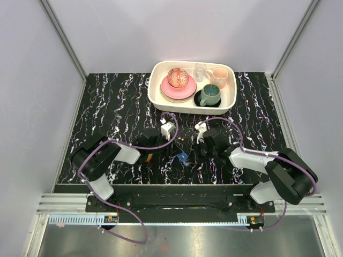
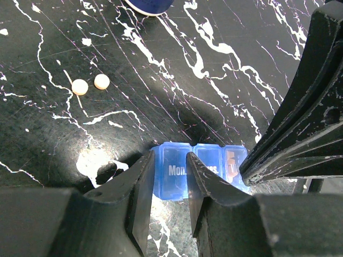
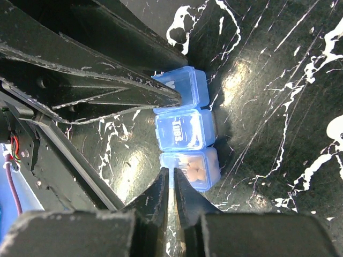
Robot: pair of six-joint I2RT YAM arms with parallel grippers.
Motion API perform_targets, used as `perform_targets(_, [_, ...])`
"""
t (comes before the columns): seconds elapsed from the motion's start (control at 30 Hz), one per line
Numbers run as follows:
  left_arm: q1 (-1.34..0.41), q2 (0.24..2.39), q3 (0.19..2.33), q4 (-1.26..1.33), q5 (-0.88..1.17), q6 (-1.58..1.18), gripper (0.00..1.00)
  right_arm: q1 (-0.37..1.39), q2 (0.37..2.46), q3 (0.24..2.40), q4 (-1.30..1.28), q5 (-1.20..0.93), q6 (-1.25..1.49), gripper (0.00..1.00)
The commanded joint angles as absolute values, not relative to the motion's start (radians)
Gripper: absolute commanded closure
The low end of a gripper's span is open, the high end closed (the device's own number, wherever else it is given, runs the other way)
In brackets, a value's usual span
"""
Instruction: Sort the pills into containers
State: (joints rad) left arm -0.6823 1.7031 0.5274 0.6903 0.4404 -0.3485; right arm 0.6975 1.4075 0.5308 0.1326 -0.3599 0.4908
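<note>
The blue translucent pill box (image 2: 179,174) lies on the black marbled table, small in the top view (image 1: 182,156) between both arms. My left gripper (image 2: 170,184) is shut across its "Mon." compartment, one finger on each side. My right gripper (image 3: 171,179) is shut on the thin lid edge of the end compartment (image 3: 195,168), which holds several peach pills. The pill box (image 3: 185,128) shows three compartments in the right wrist view. Two loose peach pills (image 2: 90,84) lie on the table beyond the box. A small orange cup (image 1: 150,157) peeks out beside my left arm.
A white tray (image 1: 156,96) at the back holds pink plates (image 1: 178,90), a glass (image 1: 200,71), a pink cup (image 1: 218,76) and a teal mug (image 1: 210,95). A dark blue round object (image 2: 149,5) sits at the top edge of the left wrist view.
</note>
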Motion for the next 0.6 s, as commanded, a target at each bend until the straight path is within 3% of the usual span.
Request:
perform_targets(0.0, [-0.68,1.703,0.509,0.64,0.449,-0.328,0.67,0.706,1.425,0.555,0.11,-0.342,0.465,0.88])
perform_targets(0.57, [-0.681,1.706,0.515,0.634,0.449,-0.327,0.67,0.813,1.45,0.624,-0.078,-0.111,0.417,0.92])
